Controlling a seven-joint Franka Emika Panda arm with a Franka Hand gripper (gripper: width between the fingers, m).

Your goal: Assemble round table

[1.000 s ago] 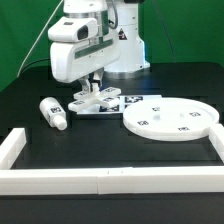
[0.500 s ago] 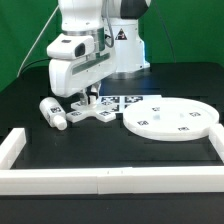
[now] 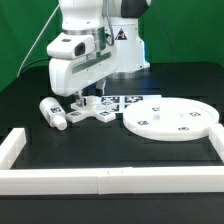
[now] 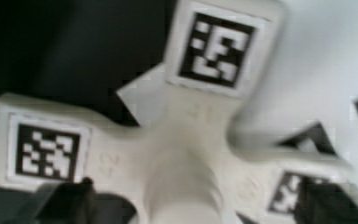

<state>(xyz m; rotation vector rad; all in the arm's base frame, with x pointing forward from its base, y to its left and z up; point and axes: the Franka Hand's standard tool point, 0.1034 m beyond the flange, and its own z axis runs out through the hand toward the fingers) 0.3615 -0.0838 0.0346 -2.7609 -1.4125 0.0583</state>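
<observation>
The cross-shaped base (image 3: 92,113) lies flat on the black table, left of the large round disc (image 3: 170,117). The short cylinder leg (image 3: 52,111) lies on its side further to the exterior view's left. My gripper (image 3: 88,102) is down over the base. In the wrist view the base (image 4: 185,120) fills the frame with its tags showing. My gripper (image 4: 202,210) is open, with a dark finger (image 4: 66,205) on each side of the cross's central post. I cannot tell whether the fingers touch that post.
The marker board (image 3: 126,101) lies behind the base, partly hidden by my arm. A long white border rail (image 3: 110,178) runs along the table's front, with side pieces at the left (image 3: 12,147) and right (image 3: 217,150).
My gripper has come down with the cross-shaped base. Over the last half second it has barely moved. The base has been lowered onto the table; the other parts lie where they were.
</observation>
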